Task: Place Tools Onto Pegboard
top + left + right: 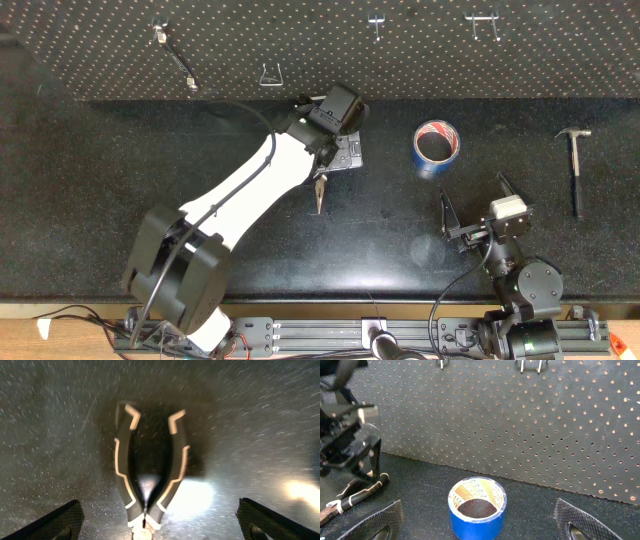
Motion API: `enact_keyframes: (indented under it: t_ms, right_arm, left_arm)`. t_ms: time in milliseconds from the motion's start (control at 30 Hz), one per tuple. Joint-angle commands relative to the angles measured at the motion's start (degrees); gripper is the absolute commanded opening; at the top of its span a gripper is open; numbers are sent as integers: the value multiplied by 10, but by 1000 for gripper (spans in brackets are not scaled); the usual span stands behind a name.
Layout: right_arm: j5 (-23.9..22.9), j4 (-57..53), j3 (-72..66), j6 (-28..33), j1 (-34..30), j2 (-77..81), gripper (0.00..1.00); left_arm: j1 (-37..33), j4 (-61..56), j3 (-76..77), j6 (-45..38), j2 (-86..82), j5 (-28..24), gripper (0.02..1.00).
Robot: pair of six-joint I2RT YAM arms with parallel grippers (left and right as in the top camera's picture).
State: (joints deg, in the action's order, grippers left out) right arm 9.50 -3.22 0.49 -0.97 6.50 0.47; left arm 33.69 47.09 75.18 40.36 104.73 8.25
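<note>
Three tools lie on the table (100,200), one other already hung on the pegboard (420,50) - the pliers (150,475) sit between my left gripper's (159,527) wide-apart jaws, ungrasped - tape roll (477,507) and hammer (575,170) lie beyond my right gripper (475,205), jaws apart and empty

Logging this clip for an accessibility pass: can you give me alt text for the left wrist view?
Black-handled pliers with pale trim lie flat on the dark speckled table, directly below the left gripper, whose jaws stand open on either side of them.
</note>
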Motion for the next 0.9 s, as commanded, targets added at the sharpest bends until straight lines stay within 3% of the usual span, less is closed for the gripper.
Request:
enact_keyframes:
  t_ms: [33, 533, 900]
  right_arm:
    - [0, -2, -3, 6, 3, -3, 976]
    - [0, -2, -3, 6, 3, -3, 978]
    - [0, -2, -3, 6, 3, -3, 978]
  left_arm:
    - [-2, 11, 9, -5, 19, 24, 996]
    - [-34, -30, 9, -85, 47, -12, 996]
    - [-48, -42, 9, -85, 66, -19, 996]
